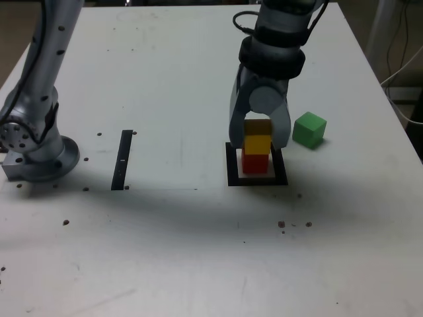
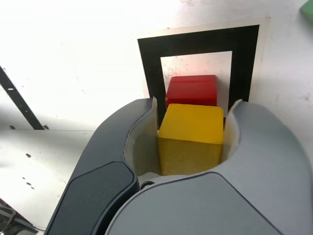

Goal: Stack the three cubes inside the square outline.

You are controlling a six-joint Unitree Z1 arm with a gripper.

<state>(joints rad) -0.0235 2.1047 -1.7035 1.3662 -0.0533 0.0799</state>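
Observation:
The red cube (image 1: 255,162) (image 2: 191,90) sits inside the square outline (image 1: 232,173) (image 2: 149,63). On top of it rests the yellow cube (image 1: 258,144) (image 2: 193,132). My gripper (image 1: 258,141) (image 2: 194,110) comes down from above and its jaws hug the yellow cube on both sides, touching it. The green cube (image 1: 309,129) stands alone on the table, just outside the outline toward the exterior view's right; only its corner (image 2: 309,10) shows in the wrist view.
A narrow black strip (image 1: 122,160) (image 2: 17,100) lies on the white table toward the exterior view's left. The arm's grey base (image 1: 33,148) stands at the far left edge. Small dark specks dot the table near the front.

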